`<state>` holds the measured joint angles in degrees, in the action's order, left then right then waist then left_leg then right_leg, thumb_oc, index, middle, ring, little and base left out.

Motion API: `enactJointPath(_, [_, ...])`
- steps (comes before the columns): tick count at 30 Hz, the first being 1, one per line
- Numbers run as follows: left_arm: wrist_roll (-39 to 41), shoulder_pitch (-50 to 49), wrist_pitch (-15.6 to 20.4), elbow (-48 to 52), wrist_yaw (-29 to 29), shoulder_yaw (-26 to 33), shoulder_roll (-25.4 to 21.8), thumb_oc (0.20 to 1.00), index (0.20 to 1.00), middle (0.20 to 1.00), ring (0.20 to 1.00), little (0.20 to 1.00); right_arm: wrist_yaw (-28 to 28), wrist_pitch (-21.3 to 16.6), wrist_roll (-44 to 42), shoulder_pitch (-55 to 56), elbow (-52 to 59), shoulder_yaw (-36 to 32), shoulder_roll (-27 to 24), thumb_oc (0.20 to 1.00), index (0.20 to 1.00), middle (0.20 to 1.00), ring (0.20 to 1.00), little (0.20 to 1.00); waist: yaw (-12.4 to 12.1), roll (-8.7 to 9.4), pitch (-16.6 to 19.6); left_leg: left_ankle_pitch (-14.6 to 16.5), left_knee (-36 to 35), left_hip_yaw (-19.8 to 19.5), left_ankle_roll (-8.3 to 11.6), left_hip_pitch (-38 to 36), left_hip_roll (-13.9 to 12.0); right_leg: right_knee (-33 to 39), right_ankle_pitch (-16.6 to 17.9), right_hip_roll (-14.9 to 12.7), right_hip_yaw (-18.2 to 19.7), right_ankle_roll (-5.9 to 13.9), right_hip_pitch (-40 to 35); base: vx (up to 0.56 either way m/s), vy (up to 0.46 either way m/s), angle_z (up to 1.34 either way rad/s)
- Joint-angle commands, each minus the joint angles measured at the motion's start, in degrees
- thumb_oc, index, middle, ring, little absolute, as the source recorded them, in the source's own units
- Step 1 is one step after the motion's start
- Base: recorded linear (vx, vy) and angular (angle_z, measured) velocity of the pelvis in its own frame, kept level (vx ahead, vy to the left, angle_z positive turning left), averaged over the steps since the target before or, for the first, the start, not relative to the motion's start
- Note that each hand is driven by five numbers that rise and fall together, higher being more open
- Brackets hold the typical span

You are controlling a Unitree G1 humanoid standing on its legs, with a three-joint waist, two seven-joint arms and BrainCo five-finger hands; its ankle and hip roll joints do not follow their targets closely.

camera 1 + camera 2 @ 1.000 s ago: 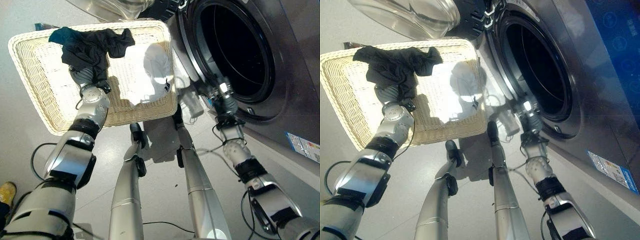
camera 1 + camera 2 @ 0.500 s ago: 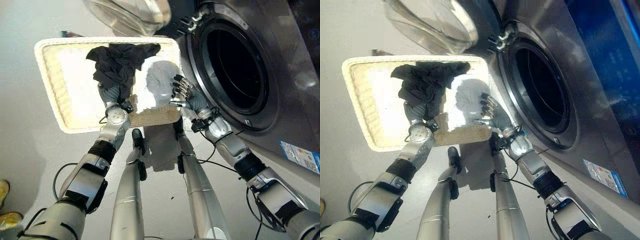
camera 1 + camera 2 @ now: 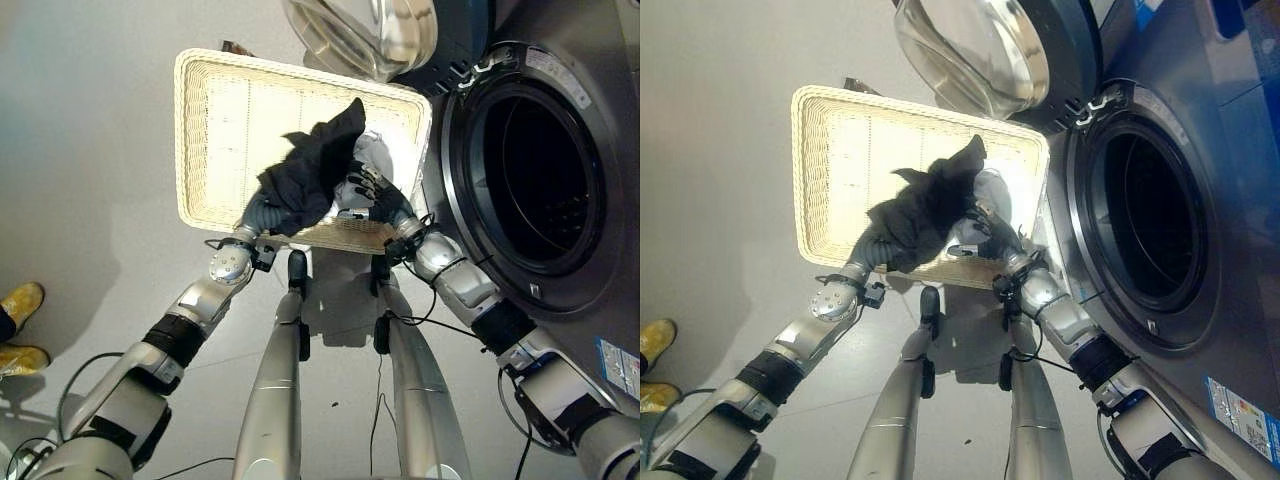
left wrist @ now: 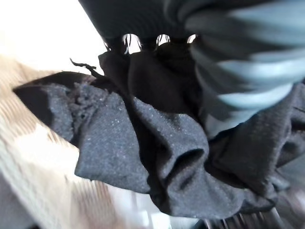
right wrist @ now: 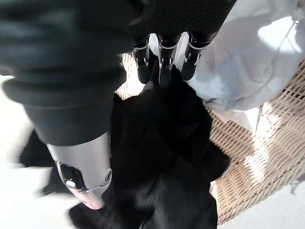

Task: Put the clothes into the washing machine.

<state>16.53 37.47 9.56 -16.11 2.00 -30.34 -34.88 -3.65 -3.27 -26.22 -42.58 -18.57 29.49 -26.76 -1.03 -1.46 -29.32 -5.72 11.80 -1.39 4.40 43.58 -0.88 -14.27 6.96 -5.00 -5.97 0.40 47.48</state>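
Fingers [image 5: 160, 71] of your right hand [image 3: 372, 196] reach straight into the crumpled black garment [image 3: 310, 175]; your left hand [image 3: 262, 212] is buried beneath it, holding it.
Beside them lies white cloth [image 5: 248, 62] in the cream wicker basket [image 3: 215, 120]; the grey washing machine's open drum [image 3: 530, 175] stands just beyond.

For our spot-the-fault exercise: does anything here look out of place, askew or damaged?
Nothing stands out. The black garment is bunched over the wicker basket by the left hand and right hand; the washing machine door is open.
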Motion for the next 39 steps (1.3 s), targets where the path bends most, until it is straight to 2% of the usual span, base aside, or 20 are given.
enactJointPath(1, [1.7, 1.6, 0.3, 10.1, -10.3, -0.1, -0.2, 0.2, 0.2, 0.2, 0.2, 0.2, -0.2, -2.2, -3.5, -0.3, 4.4, 0.5, -2.1, 1.0, 1.0, 1.0, 1.0, 1.0, -0.3, -5.01, -0.5, -1.1, -4.2, 3.6, -1.58, -1.6, 4.0, -4.7, -8.4, 3.0, -3.5, 3.0, -3.4, -0.01, 0.012, 0.08])
enactJointPath(5, [4.4, 2.3, -2.0, 12.8, -15.5, -1.8, -0.7, 0.2, 0.2, 0.2, 0.2, 0.2, 0.1, -3.3, -4.5, -0.2, 4.7, 0.5, -1.7, 1.0, 1.0, 1.0, 1.0, 1.0, -0.2, -4.99, -0.5, -1.0, -4.5, 3.5, -1.91, -1.9, 4.1, -4.5, -8.0, 2.8, -3.6, 3.27, -3.4, -0.01, 0.018, 0.07])
enactJointPath(10, [5.4, 3.0, -4.7, 15.7, -20.5, -3.6, -0.6, 0.2, 0.2, 0.2, 0.2, 0.2, 4.0, 2.1, -8.7, 0.1, 5.4, 1.8, -1.2, 1.0, 1.0, 1.0, 1.0, 1.0, 0.1, -4.84, -0.5, -1.4, -5.6, 3.8, -2.38, -2.3, 4.1, -3.5, -6.9, 2.9, -3.4, 3.56, -3.4, 0.0, 0.0, 0.0])
enactJointPath(13, [5.0, 3.2, -5.2, 16.4, -21.0, -4.3, -1.1, 0.2, 0.2, 0.2, 0.2, 0.2, 10.4, 6.5, -11.4, 0.3, 5.7, 3.3, -1.3, 1.0, 1.0, 1.0, 1.0, 1.0, 0.1, -4.66, -0.5, -1.5, -5.7, 3.7, -2.5, -2.4, 4.2, -3.0, -6.6, 2.9, -3.3, 3.6, -3.5, 0.0, 0.0, 0.0])
enactJointPath(14, [4.9, 3.2, -5.3, 16.9, -20.5, -4.7, -1.8, 0.2, 0.2, 0.2, 0.2, 0.2, 17.8, 10.9, -16.1, 0.7, 6.7, 5.1, -1.8, 1.0, 1.0, 1.0, 1.0, 1.0, -0.1, -4.56, -0.5, -1.7, -6.1, 3.6, -2.65, -2.7, 4.3, -2.5, -6.3, 2.8, -3.5, 3.62, -3.9, 0.0, 0.0, 0.0])
enactJointPath(15, [4.5, 3.2, -5.4, 16.9, -20.2, -4.8, -1.9, 0.2, 0.2, 0.2, 0.2, 0.2, 19.3, 11.6, -17.4, 0.7, 6.9, 5.4, -1.9, 1.0, 1.0, 1.0, 1.0, 1.0, -0.2, -4.54, -0.5, -1.7, -6.1, 3.6, -2.66, -2.7, 4.3, -2.4, -6.3, 2.7, -3.5, 3.62, -3.9, 0.0, 0.0, 0.0])
enactJointPath(18, [2.7, 4.1, -5.2, 15.8, -16.9, -6.6, -3.3, 0.2, 0.2, 0.2, 0.2, 0.2, 30.5, 17.3, -28.8, 2.0, 7.5, 7.3, -2.2, 1.0, 1.0, 1.0, 1.0, 1.0, -0.7, -4.38, -0.5, -2.0, -6.1, 2.9, -2.81, -3.0, 4.5, -2.5, -6.3, 2.5, -3.9, 3.85, -4.4, 0.0, -0.031, 0.0])
enactJointPath(20, [2.8, 4.3, -5.3, 15.6, -16.3, -7.0, -3.5, 0.2, 0.2, 0.2, 0.2, 0.2, 31.9, 18.1, -30.2, 2.3, 7.7, 7.6, -2.2, 1.0, 1.0, 1.0, 1.0, 1.0, -0.7, -4.33, -0.5, -2.0, -6.0, 2.8, -2.82, -3.0, 4.5, -2.5, -6.2, 2.4, -4.1, 3.9, -4.4, 0.0, -0.049, 0.0])
enactJointPath(21, [2.5, 4.5, -4.9, 15.0, -15.1, -7.6, -4.2, 0.2, 0.2, 0.2, 0.2, 0.2, 35.9, 20.1, -34.9, 3.4, 8.1, 8.2, -2.6, 0.498, 0.498, 0.498, 0.498, 0.498, -0.9, -4.21, -0.5, -2.1, -6.2, 2.6, -2.85, -2.9, 4.7, -2.1, -5.8, 2.2, -4.4, 4.11, -4.5, -0.01, -0.053, 0.0])
enactJointPath(22, [2.8, 4.5, -4.9, 15.0, -14.9, -7.7, -4.4, 0.2, 0.2, 0.2, 0.2, 0.2, 36.4, 20.5, -35.8, 3.5, 8.2, 8.2, -2.6, 0.322, 0.322, 0.322, 0.322, 0.322, -0.9, -4.19, -0.5, -2.1, -6.2, 2.6, -2.85, -2.9, 4.7, -2.0, -5.8, 2.1, -4.4, 4.13, -4.5, -0.02, -0.066, 0.01])
enactJointPath(23, [4.2, 5.0, -3.0, 14.2, -14.6, -8.2, -5.1, 0.2, 0.2, 0.2, 0.2, 0.2, 38.3, 22.5, -39.3, 4.0, 8.2, 8.0, -2.7, 0.2, 0.2, 0.2, 0.2, 0.2, -0.8, -4.18, -0.5, -2.3, -6.4, 2.8, -2.72, -2.7, 4.6, -1.7, -5.4, 2.2, -4.4, 4.28, -4.3, -0.02, -0.034, 0.03])
enactJointPath(25, [1.4, 4.4, -1.8, 14.7, -10.6, -8.1, -5.6, 0.2, 0.2, 0.2, 0.2, 0.2, 37.5, 22.7, -41.8, 5.2, 7.5, 8.0, -3.0, 0.2, 0.2, 0.2, 0.2, 0.2, -0.7, -3.93, -0.5, -2.1, -6.4, 2.5, -2.66, -2.5, 4.5, -1.1, -5.1, 2.1, -4.5, 4.32, -4.2, -0.02, -0.028, 0.07])
enactJointPath(29, [-0.8, 3.3, 1.6, 14.0, -7.4, -7.9, -5.7, 0.2, 0.2, 0.2, 0.2, 0.2, 36.4, 21.1, -34.8, 6.7, 6.0, 9.0, -3.4, 0.2, 0.2, 0.2, 0.2, 0.2, -0.7, -3.56, -0.5, -2.4, -7.2, 2.4, -2.71, -2.7, 4.5, 0.0, -4.6, 2.3, -4.4, 4.28, -4.4, -0.01, -0.015, 0.01])
enactJointPath(30, [-2.7, 3.0, 3.1, 14.0, -5.4, -8.0, -6.2, 0.2, 0.2, 0.2, 0.2, 0.2, 36.2, 22.3, -33.9, 7.0, 5.4, 9.0, -3.9, 0.2, 0.2, 0.2, 0.2, 0.2, -0.7, -3.41, -0.5, -2.5, -7.3, 2.3, -2.69, -2.5, 4.6, 0.4, -4.3, 2.4, -4.4, 4.14, -4.4, -0.01, -0.038, -0.02])
enactJointPath(34, [-5.7, 2.9, 3.6, 13.1, -4.0, -8.4, -5.7, 0.2, 0.2, 0.2, 0.2, 0.2, 39.5, 26.3, -37.7, 7.8, 3.9, 8.9, -4.0, 0.2, 0.2, 0.2, 0.2, 0.2, -0.7, -3.06, -0.5, -2.4, -6.9, 2.0, -2.74, -2.3, 4.7, 0.2, -4.4, 2.7, -4.2, 4.0, -4.4, 0.0, -0.041, -0.01])
enactJointPath(35, [-7.1, 3.4, 2.6, 12.3, -3.4, -9.2, -5.5, 0.319, 0.319, 0.319, 0.319, 0.319, 40.7, 28.0, -41.0, 8.3, 3.5, 8.9, -3.8, 0.2, 0.2, 0.2, 0.2, 0.2, -0.6, -2.89, -0.5, -2.4, -6.7, 1.9, -2.69, -2.2, 4.8, 0.2, -4.4, 2.7, -4.2, 4.0, -4.3, 0.0, -0.05, 0.0])
enactJointPath(36, [-6.7, 3.5, 2.4, 12.1, -3.1, -9.4, -5.4, 0.576, 0.576, 0.576, 0.576, 0.576, 40.6, 28.4, -42.0, 8.4, 3.4, 8.9, -3.7, 0.2, 0.2, 0.2, 0.2, 0.2, -0.5, -2.87, -0.5, -2.4, -6.6, 1.8, -2.65, -2.1, 4.8, 0.2, -4.4, 2.7, -4.3, 4.03, -4.3, 0.0, -0.056, 0.0])
enactJointPath(37, [-6.9, 3.5, 1.4, 11.2, -1.0, -10.0, -5.0, 1.0, 1.0, 1.0, 1.0, 1.0, 40.5, 29.0, -43.9, 8.8, 2.9, 8.8, -3.3, 0.2, 0.2, 0.2, 0.2, 0.2, -0.4, -2.78, -0.5, -2.3, -6.4, 1.8, -2.5, -2.0, 4.8, 0.1, -4.4, 2.7, -4.4, 4.11, -4.3, 0.0, -0.043, 0.0])
enactJointPath(38, [-8.6, 3.8, 0.2, 9.8, 2.8, -10.5, -4.3, 1.0, 1.0, 1.0, 1.0, 1.0, 40.0, 30.1, -45.9, 9.2, 2.4, 8.1, -2.0, 0.2, 0.2, 0.2, 0.2, 0.2, -0.2, -2.71, -0.5, -2.5, -6.4, 1.9, -2.49, -1.8, 4.8, 0.2, -4.2, 2.8, -4.2, 4.11, -4.1, 0.0, -0.041, 0.0])
enactJointPath(39, [-8.8, 3.9, 0.2, 9.5, 3.4, -10.5, -4.1, 1.0, 1.0, 1.0, 1.0, 1.0, 39.6, 30.4, -46.8, 9.2, 2.4, 8.0, -1.8, 0.2, 0.2, 0.2, 0.2, 0.2, -0.1, -2.69, -0.5, -2.5, -6.4, 2.0, -2.5, -1.8, 4.7, 0.2, -4.2, 2.9, -4.1, 4.12, -4.0, 0.0, -0.036, -0.01])
